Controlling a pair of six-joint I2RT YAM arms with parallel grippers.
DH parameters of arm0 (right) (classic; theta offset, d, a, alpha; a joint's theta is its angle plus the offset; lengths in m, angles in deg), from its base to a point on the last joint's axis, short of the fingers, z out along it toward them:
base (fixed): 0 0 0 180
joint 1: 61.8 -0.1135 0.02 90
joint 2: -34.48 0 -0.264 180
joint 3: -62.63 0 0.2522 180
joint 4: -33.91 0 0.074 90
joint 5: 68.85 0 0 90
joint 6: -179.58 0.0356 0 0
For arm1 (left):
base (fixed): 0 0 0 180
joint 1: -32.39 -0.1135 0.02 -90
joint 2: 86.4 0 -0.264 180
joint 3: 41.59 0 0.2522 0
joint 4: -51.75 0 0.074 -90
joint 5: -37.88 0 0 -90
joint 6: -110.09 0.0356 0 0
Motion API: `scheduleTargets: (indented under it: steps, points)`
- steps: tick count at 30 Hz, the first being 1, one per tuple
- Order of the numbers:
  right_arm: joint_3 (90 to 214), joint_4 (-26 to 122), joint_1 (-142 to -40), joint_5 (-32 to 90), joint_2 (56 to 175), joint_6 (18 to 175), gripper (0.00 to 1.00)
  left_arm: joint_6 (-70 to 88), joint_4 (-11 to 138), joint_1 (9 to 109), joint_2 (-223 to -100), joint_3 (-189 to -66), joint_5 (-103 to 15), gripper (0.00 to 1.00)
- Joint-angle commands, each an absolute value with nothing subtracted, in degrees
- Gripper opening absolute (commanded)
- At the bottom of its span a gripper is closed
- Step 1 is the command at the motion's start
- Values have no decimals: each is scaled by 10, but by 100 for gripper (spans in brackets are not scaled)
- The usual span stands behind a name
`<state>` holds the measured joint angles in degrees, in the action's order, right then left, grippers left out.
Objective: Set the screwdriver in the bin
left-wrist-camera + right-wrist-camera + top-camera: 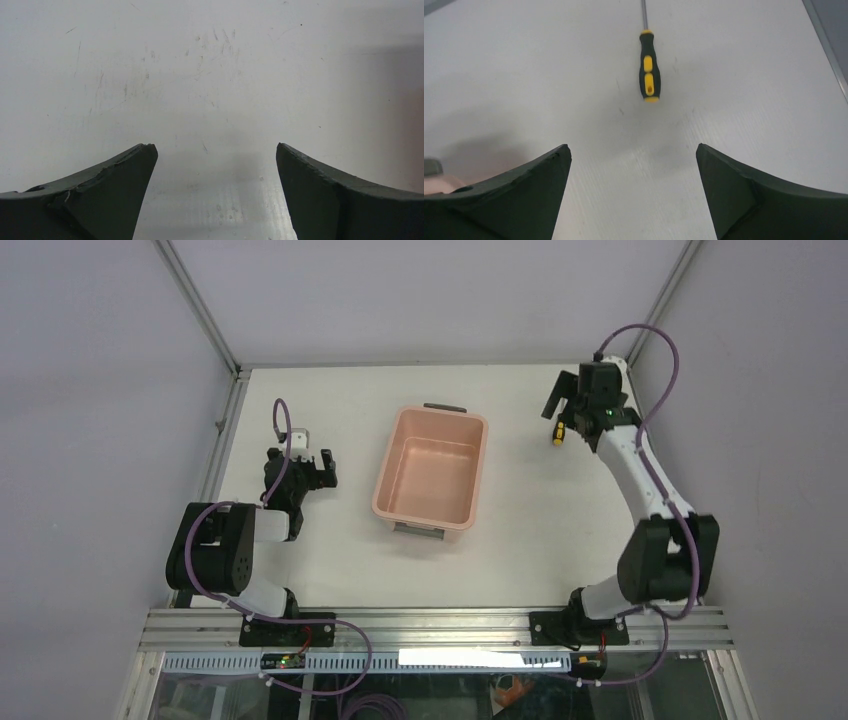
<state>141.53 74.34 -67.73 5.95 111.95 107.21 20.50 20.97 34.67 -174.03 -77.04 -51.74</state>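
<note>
The screwdriver (pixel 649 72) lies flat on the white table with its black-and-yellow handle toward my right gripper (pixel 634 150) and its thin shaft pointing away. That gripper hangs open just short of the handle, with nothing between its fingers. From above, most of the handle of the screwdriver (pixel 558 434) shows by the right gripper (pixel 566 412) at the far right. The salmon-pink bin (pixel 478 468) stands empty in the middle of the table. My left gripper (pixel 318 466) sits left of the bin. It is open over bare tabletop (pixel 215 150).
A metal frame rail (pixel 225 440) runs along the table's left edge, and another rail (pixel 824 35) lies close to the right of the screwdriver. A corner of the bin (pixel 435 184) with its grey handle shows at the lower left of the right wrist view.
</note>
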Motion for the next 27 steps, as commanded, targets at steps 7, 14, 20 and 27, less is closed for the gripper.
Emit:
scheduleTargets:
  steps: [7, 14, 20, 27]
  points:
    - [1723, 885, -620, 128, 1457, 1017, 97, 196, 195, 351, -1727, -773, -512, 99]
    - [1841, 953, -620, 130, 1590, 1008, 88, 196, 195, 351, -1728, -773, -512, 99]
    - [1841, 945, -606, 133, 1632, 1019, 78, 196, 195, 350, -1728, -773, -512, 99]
    - [1847, 941, -585, 159, 1665, 1038, 50, 196, 195, 350, -1728, -773, -512, 99]
